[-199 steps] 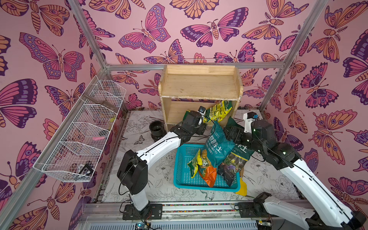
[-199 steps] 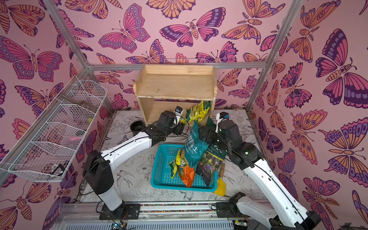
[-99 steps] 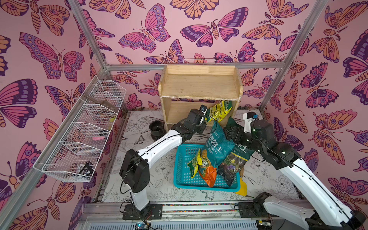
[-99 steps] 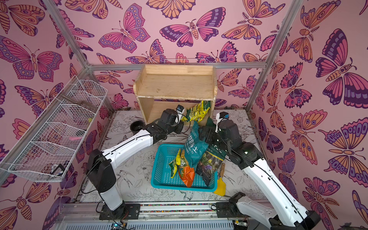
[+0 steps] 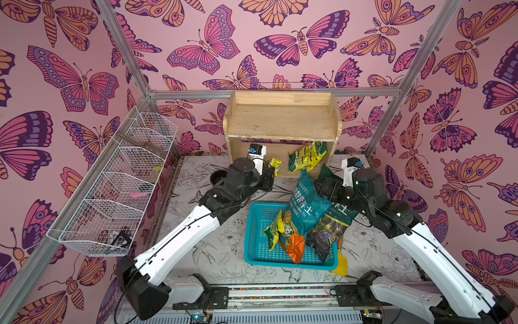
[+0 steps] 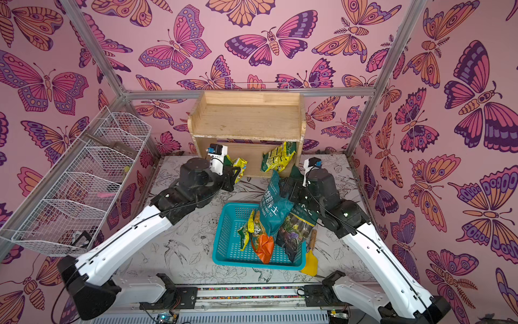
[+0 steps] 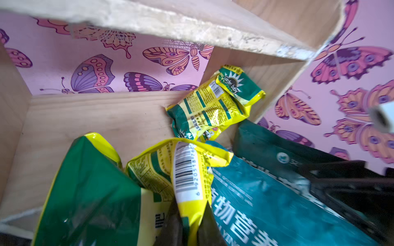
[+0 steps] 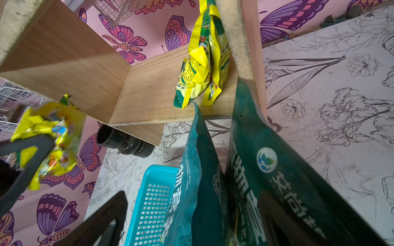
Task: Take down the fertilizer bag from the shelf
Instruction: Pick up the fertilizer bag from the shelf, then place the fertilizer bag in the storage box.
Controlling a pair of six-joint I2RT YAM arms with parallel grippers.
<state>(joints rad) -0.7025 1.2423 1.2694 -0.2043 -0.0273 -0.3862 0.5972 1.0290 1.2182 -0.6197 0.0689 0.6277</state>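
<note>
The left gripper (image 5: 270,171) has its jaws pinched on a crinkly yellow and green plastic fertilizer bag (image 5: 274,163). The bag is just in front of the pale wooden shelf (image 5: 281,120), near the tabletop's far edge. The right gripper (image 5: 326,186) has its jaws wide apart beside tall teal bags (image 5: 307,204).

1. The left white-and-black robot arm (image 5: 182,238) stretches forward from its base rail, with the dark wrist at its far end.
2. The left black parallel gripper (image 5: 270,175) is clamped on a small crinkled yellow-and-green plastic bag (image 8: 49,136).
3. The right white-and-black robot arm (image 5: 434,252) reaches forward and inward.
4. The right black parallel gripper (image 5: 322,186) has its jaws spread wide, and both black fingers show in the right wrist view.
</note>
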